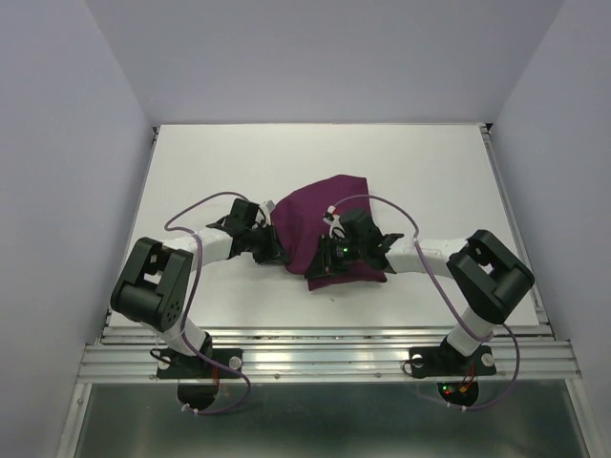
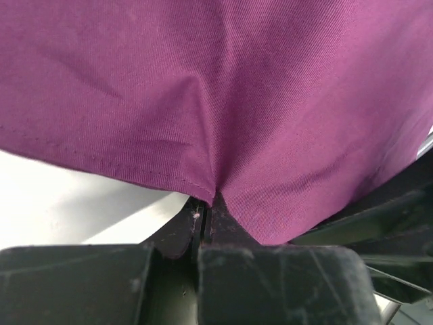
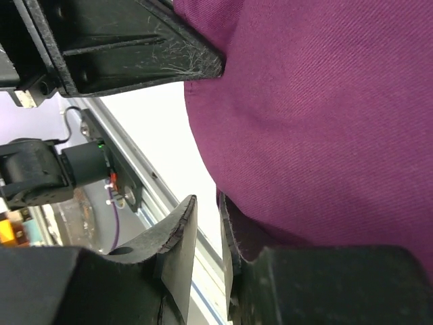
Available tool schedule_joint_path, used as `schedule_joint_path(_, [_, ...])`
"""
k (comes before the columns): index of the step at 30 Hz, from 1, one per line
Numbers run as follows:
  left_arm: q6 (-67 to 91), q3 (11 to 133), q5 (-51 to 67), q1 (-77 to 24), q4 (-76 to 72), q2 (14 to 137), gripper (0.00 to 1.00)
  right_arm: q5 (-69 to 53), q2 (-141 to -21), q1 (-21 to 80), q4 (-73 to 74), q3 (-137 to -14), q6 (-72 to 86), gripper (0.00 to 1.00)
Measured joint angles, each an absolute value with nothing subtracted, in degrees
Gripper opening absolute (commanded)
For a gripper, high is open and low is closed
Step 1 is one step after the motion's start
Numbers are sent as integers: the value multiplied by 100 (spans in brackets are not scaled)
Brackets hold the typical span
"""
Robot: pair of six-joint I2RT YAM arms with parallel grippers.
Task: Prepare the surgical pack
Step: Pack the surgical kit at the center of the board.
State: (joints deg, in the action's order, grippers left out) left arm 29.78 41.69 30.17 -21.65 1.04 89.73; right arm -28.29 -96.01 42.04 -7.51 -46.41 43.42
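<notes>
The surgical pack shows only as a plum-purple cloth (image 1: pixel 332 221), bunched and folded in a mound at the middle of the white table (image 1: pixel 210 172); whatever is under it is hidden. My left gripper (image 1: pixel 274 250) is at the cloth's left edge. In the left wrist view it (image 2: pixel 205 203) is shut on a pinched fold of the cloth (image 2: pixel 237 101) by the stitched hem. My right gripper (image 1: pixel 330 256) is at the cloth's near side. In the right wrist view it (image 3: pixel 207 206) stands open by a narrow gap with nothing in it, and the cloth (image 3: pixel 325 122) drapes over the outside of its right finger.
The table's near metal rail (image 1: pixel 325 336) runs by both arm bases. White walls close in the left, right and back sides. A black arm part (image 3: pixel 122 40) crosses the top of the right wrist view, close to the cloth.
</notes>
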Motion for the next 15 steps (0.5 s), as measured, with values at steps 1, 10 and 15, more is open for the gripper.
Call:
schedule_joint_path(1, [2978, 4169, 3035, -2167, 67, 9015, 0, -2792, -9590, 4209, -687, -4670, 4305, 26])
schedule_joint_path(10, [2936, 4169, 3041, -2174, 16, 9024, 0, -2145, -8956, 4189, 169, -5238, 4016, 24])
schedule_joint_path(15, [2923, 4158, 3015, -2174, 19, 9004, 0, -1994, -9255, 4191, 95, -5280, 4034, 20])
